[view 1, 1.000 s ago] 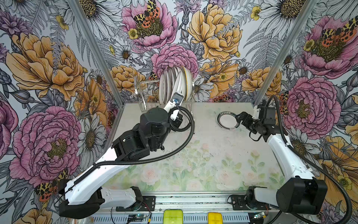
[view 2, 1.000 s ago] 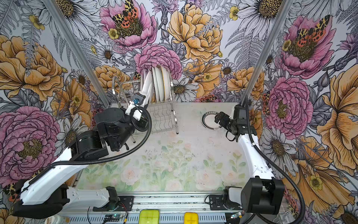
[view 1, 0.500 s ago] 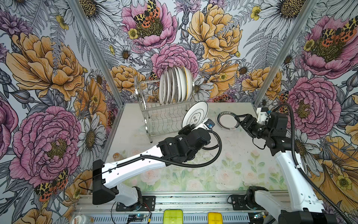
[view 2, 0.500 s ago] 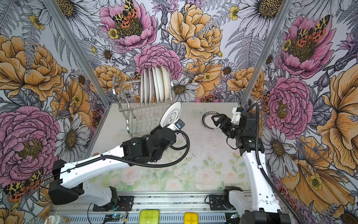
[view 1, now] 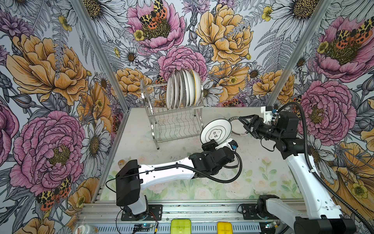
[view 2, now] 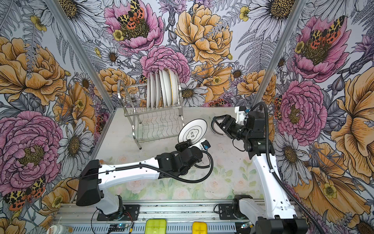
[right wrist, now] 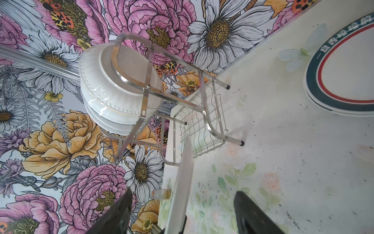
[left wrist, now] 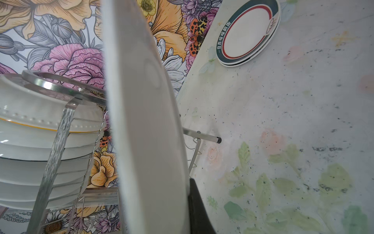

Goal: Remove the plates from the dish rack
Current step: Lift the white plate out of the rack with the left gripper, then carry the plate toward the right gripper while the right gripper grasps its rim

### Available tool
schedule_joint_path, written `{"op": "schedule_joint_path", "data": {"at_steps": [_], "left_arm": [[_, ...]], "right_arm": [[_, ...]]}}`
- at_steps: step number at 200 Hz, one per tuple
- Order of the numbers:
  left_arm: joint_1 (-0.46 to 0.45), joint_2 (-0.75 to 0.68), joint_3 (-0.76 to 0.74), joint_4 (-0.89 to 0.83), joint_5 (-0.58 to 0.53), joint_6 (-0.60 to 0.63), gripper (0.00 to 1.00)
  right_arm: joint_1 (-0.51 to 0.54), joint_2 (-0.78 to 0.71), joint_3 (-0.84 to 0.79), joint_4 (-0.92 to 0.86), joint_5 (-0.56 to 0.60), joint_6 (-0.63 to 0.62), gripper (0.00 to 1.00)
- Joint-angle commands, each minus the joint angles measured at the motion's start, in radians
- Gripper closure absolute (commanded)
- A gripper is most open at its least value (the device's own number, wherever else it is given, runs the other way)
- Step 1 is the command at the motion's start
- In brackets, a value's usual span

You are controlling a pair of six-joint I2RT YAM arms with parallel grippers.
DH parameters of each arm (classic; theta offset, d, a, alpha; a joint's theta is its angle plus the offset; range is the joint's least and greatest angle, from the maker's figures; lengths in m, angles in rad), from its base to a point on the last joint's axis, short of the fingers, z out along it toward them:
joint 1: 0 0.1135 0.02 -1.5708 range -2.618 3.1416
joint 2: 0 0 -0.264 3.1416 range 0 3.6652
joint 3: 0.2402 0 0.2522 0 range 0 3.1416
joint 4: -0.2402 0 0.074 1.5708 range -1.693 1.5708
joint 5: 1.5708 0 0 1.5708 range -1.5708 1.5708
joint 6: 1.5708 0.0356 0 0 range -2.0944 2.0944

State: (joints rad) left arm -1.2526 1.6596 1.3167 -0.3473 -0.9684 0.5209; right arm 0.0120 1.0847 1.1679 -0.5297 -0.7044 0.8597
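Left pincer clamps bottom rim of lettered plate, upright, 4 o'clock from rack. Right pincer spread, empty, at plate's 3 o'clock.

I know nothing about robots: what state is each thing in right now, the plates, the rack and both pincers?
held plate: tilted on edge above the table, gripped at its lower rim
left pincer: shut on the held plate
right pincer: open, just to the right of the held plate's rim, not touching
racked plates: standing on edge in the upper tier
stacked plates: two, lying flat on the table
dish rack: upright on its legs
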Motion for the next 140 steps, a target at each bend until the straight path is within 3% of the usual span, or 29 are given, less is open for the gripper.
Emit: {"op": "schedule_joint_path", "data": {"at_steps": [1, 72, 140], "left_arm": [[0.002, 0.018, -0.027, 0.249, -0.077, 0.145, 1.0], [0.048, 0.117, 0.011, 0.338, -0.058, 0.287, 1.0], [0.075, 0.144, 0.054, 0.381, -0.069, 0.348, 1.0]], "right_arm": [[0.036, 0.038, 0.041, 0.028, -0.006, -0.001, 0.21], [0.079, 0.16, 0.047, 0.026, 0.026, -0.071, 0.27], [0.079, 0.164, 0.011, 0.007, 0.08, -0.112, 0.32]]}}
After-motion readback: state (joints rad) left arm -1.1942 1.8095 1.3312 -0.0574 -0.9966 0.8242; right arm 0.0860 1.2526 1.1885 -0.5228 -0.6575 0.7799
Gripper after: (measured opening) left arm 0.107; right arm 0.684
